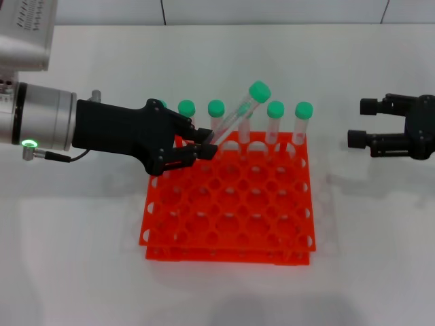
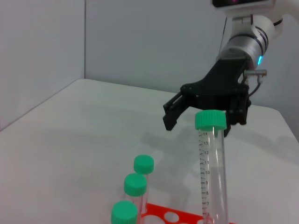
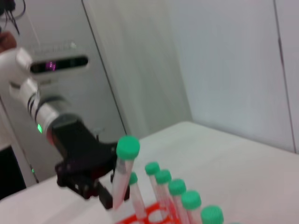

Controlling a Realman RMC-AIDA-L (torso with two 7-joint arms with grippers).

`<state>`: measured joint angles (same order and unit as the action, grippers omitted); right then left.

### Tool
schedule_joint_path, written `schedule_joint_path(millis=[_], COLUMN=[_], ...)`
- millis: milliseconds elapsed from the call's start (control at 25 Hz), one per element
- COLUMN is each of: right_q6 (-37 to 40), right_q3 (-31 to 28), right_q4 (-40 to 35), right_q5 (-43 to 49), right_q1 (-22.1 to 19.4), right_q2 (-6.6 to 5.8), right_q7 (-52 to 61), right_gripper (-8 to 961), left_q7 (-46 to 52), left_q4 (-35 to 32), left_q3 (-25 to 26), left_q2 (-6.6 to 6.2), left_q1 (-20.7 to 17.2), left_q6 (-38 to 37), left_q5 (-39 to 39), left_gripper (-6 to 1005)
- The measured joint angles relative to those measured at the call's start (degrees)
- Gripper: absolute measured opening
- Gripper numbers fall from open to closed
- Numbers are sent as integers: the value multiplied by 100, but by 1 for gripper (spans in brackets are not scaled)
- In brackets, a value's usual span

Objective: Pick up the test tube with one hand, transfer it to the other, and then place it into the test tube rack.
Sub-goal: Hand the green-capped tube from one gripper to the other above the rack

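The left hand point(image 1: 204, 151) reached in from the left over the back left corner of the test tube rack point(image 1: 231, 204), its black fingers point(image 1: 200, 132) closed on the lower part of the test tube point(image 1: 239, 115). The tube was tilted, its green cap up and leaning away to the right, its lower end at the fingers just above the rack's back row. In the left wrist view the tube point(image 2: 212, 172) stood close to the camera with printed graduation marks down its clear wall. The right hand point(image 1: 360, 122) hung well apart at the right edge of the bench point(image 1: 367, 258), holding nothing, its two fingers spread and pointing toward the rack; the left wrist view showed it point(image 2: 196, 116) beyond the held tube with the same gap between the fingers. Other green-capped tubes point(image 1: 275, 122) stood upright along the rack's back row, on both sides of the tilted one. The orange-red rack sat flat on the white bench, most of its round holes unfilled. In the right wrist view the left hand point(image 3: 100, 189) gripped the tilted tube point(image 3: 124, 168) beside the row of caps point(image 3: 177, 186).
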<state>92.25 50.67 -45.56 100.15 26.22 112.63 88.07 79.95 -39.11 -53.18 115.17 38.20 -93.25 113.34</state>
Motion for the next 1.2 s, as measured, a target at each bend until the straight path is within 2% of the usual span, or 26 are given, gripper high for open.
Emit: schedule_joint_path(millis=[120,320,560,840,1200], right_q6=[150,219,224,210,477], right_q3=[-197,-203,-172,-165,-253], right_q4=[204,722,2007,3104,4459], right_q5=[-76,-538,-1415,-1756,-2297], right_q1=[96,145,267,564,963], right_q2=[85,236,271,348,357], right_q7=[-35,-562,-1779,-2908,-4061], right_gripper=[833,833,832,832,829], left_q7=[-1,-3,-5,-4,-5], left_q4=[0,0,0,0,0], left_q3=[0,0,-3,-106,-248], left_q2=[11,16,14,52,130], left_q1=[15,52,82,141,195], left_q6=[2,54,63,82,259], left_q5=[0,3,4,4,4], left_gripper=[197,198,198,199,198])
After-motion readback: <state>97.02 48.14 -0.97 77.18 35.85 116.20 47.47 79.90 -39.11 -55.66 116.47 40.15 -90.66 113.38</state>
